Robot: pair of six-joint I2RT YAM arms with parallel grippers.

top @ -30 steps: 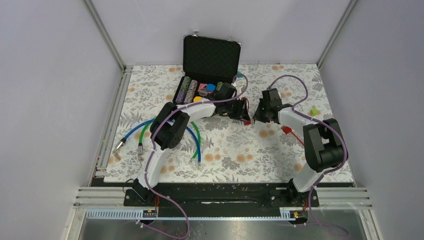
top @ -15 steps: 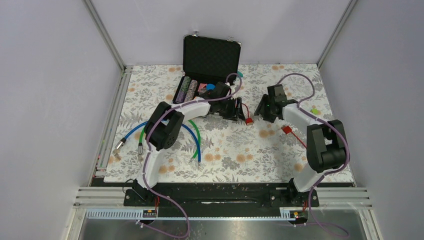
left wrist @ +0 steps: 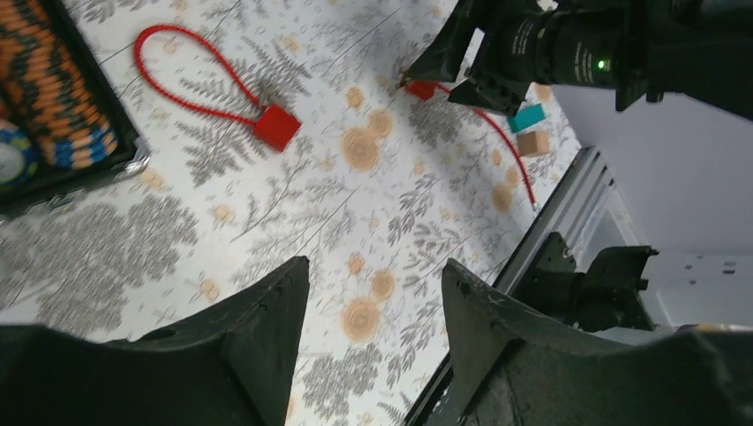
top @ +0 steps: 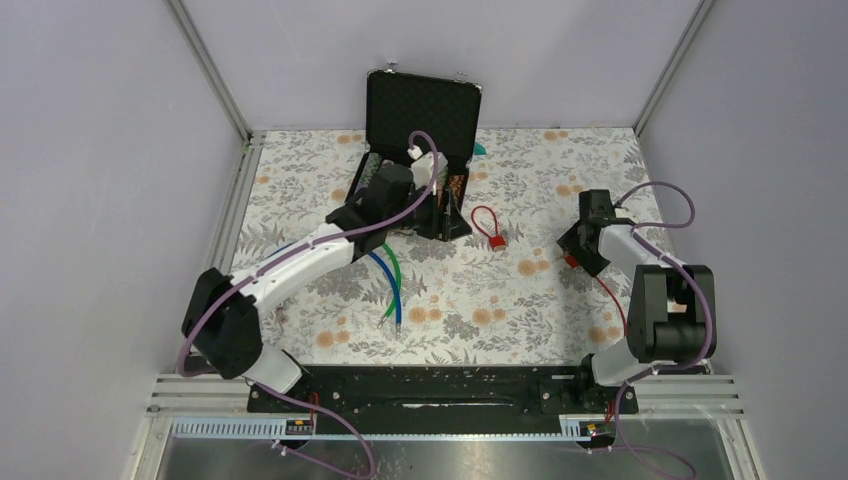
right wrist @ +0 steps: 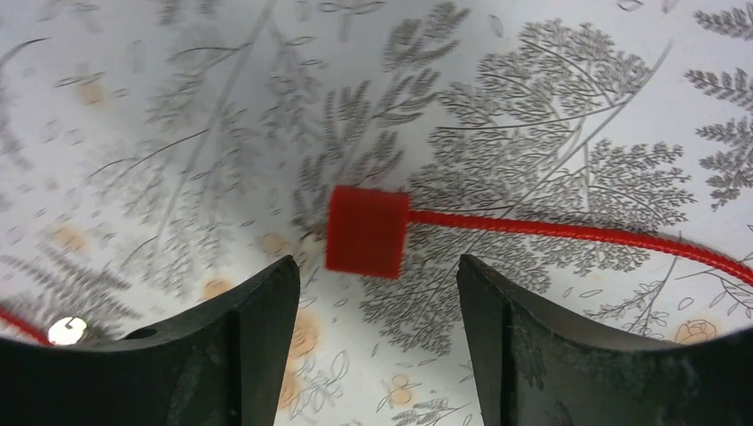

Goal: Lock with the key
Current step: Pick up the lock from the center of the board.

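Overhead, two white robot arms reach across a flowered mat [top: 450, 300]; an open black case [top: 422, 108] stands at its far edge, with striped chips [left wrist: 53, 106] in its tray. Two red cord locks lie flat on the mat and well apart. The looped lock [left wrist: 275, 127] rests just right of the case, between the arms; the straight lock [right wrist: 366, 231] lies further right, near the right arm.

The left gripper [left wrist: 375, 271] hovers by the case's near corner with its fingers spread and nothing between them; the looped lock lies ahead of it, out of reach of the fingers. The right gripper [top: 578, 250] hangs over the straight lock, fingers also wide apart and empty. From its own camera the lock's square red body sits just ahead of the gap between the fingers, not touching either; its cord [right wrist: 577, 232] runs off to the right, so the long axis lies across the view, along the line from finger to finger.

The right arm is plainly the nearer one to this lock; a grip would probably need a short drop forward, and perhaps a turn of the wrist. No key can be made out for certain; a small shiny spot [right wrist: 67, 330] at the lower left could be one, but it is too blurred to tell.
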